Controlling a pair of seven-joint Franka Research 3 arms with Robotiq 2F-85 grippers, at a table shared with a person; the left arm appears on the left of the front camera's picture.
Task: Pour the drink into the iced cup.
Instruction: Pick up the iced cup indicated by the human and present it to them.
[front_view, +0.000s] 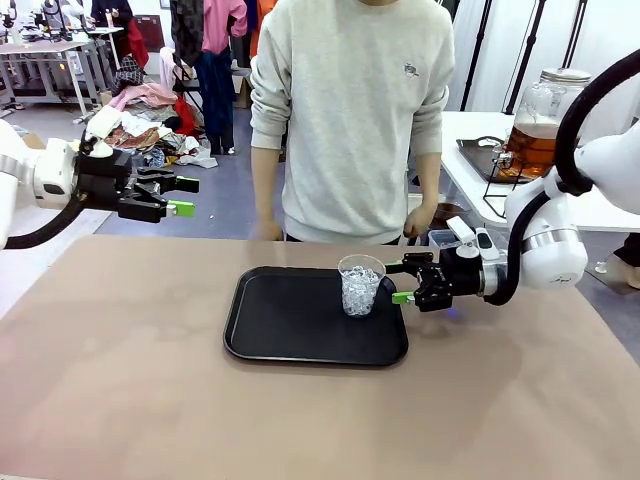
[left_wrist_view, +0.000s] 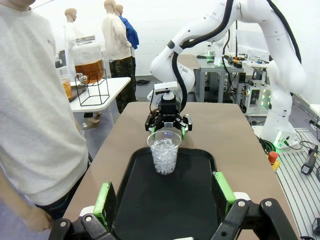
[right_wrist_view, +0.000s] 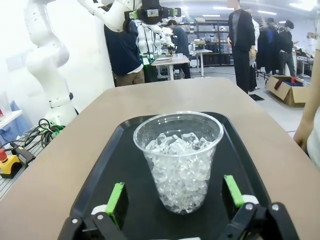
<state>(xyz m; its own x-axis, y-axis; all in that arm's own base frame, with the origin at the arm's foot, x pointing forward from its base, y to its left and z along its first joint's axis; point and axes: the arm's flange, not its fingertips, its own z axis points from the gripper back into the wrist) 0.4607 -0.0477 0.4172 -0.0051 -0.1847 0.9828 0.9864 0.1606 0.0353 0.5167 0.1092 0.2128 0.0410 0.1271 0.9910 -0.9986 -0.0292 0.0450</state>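
The iced cup (front_view: 360, 285), clear plastic and full of ice, stands upright on the right part of a black tray (front_view: 280, 320). My right gripper (front_view: 398, 282) is low at the cup's right side and open. In the right wrist view the cup (right_wrist_view: 178, 160) stands between its green pads (right_wrist_view: 118, 196) with a gap on each side. My left gripper (front_view: 185, 196) hangs open and empty, high over the table's far left. It looks down the tray at the cup (left_wrist_view: 164, 155). The amber drink (front_view: 533, 145) sits in a lidded glass jar dispenser on a white side table, far right.
A person in a grey sweatshirt (front_view: 350, 120) stands at the far edge, hands down by the table edge. The dispenser (left_wrist_view: 89, 62) rests on a black wire stand (left_wrist_view: 92, 92). Bare brown tabletop (front_view: 120, 380) lies left of and in front of the tray.
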